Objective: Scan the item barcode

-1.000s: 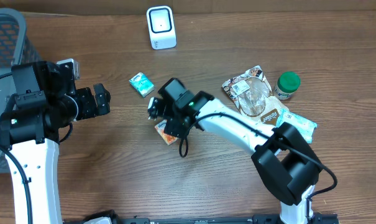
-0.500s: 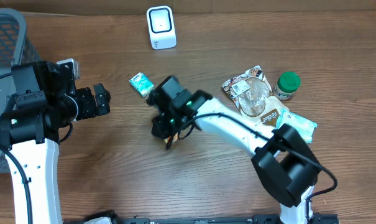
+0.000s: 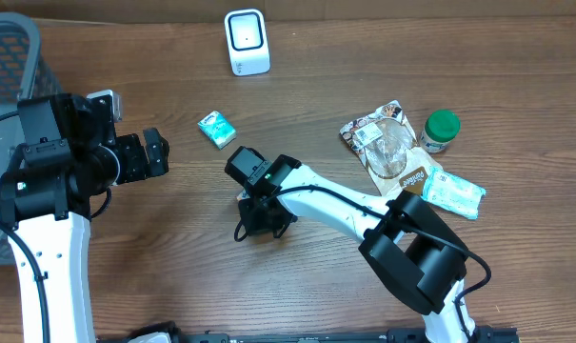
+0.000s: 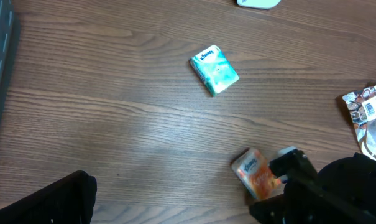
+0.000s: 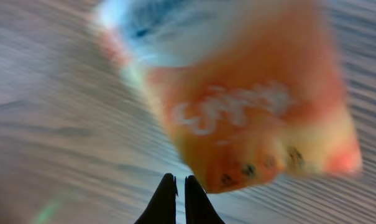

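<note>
We see the wooden table (image 3: 173,276), and low near its middle the right gripper (image 5: 175,190), fingers pressed together on nothing, tips just short of the orange packet (image 4: 256,177) lying flat on the wood. Our left gripper (image 3: 156,153) hangs at the left side, spread wide and holding nothing. The white scanner (image 3: 247,42) stands at the far edge, well apart from the packet, with a small teal tissue pack (image 3: 215,129) lying between them.

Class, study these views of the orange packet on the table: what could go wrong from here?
1. The right hand is shut with the orange packet apparently outside its fingertips; lifting may leave the packet behind.
2. The white scanner stands far off; a weak pinch could drop the packet en route.
</note>
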You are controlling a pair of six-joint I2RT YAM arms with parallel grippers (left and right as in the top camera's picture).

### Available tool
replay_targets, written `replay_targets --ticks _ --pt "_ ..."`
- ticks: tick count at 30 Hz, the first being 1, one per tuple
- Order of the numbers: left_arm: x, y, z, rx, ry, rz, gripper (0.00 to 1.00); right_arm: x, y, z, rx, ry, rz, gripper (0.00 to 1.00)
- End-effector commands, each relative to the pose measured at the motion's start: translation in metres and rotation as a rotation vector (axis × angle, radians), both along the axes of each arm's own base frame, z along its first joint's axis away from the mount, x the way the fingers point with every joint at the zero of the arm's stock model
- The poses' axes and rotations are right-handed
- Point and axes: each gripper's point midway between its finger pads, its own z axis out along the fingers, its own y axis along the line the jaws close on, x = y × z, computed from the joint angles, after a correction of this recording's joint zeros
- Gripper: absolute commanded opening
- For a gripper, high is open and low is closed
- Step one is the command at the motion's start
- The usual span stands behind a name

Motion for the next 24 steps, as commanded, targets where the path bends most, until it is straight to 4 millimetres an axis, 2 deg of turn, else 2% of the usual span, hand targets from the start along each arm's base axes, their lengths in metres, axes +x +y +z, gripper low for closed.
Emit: replay_targets --ticks 1,10,12,14,16,18,24 --pt "0.002 0.003 0.005 0.012 -0.014 0.001 0.99 0.027 -0.02 0.002 -0.074 -0.071 -0.098 0.04" --pt "0.002 0.003 0.005 0.012 -0.014 0.001 1.0 0.08 -0.069 0.001 -0.119 -0.12 -0.249 0.04" --pt "0.002 0.003 0.005 0.012 -0.014 0.001 1.0 0.093 -0.073 0.002 -0.095 -0.137 -0.274 0.04" --pt "0.002 0.003 0.005 0.012 -0.014 0.001 1.0 0.102 -0.069 0.004 -0.045 -0.146 -0.264 0.04" --pt "0.002 0.003 0.005 0.012 -0.014 0.001 1.0 0.105 -0.053 0.009 0.052 -0.141 -0.196 0.04" --pt "0.002 0.003 0.005 0.012 -0.014 0.001 1.0 0.104 -0.047 0.011 0.08 -0.135 -0.167 0.04" --pt "0.002 0.003 0.005 0.012 -0.014 0.001 1.0 0.088 -0.082 0.003 -0.04 -0.03 -0.276 0.05"
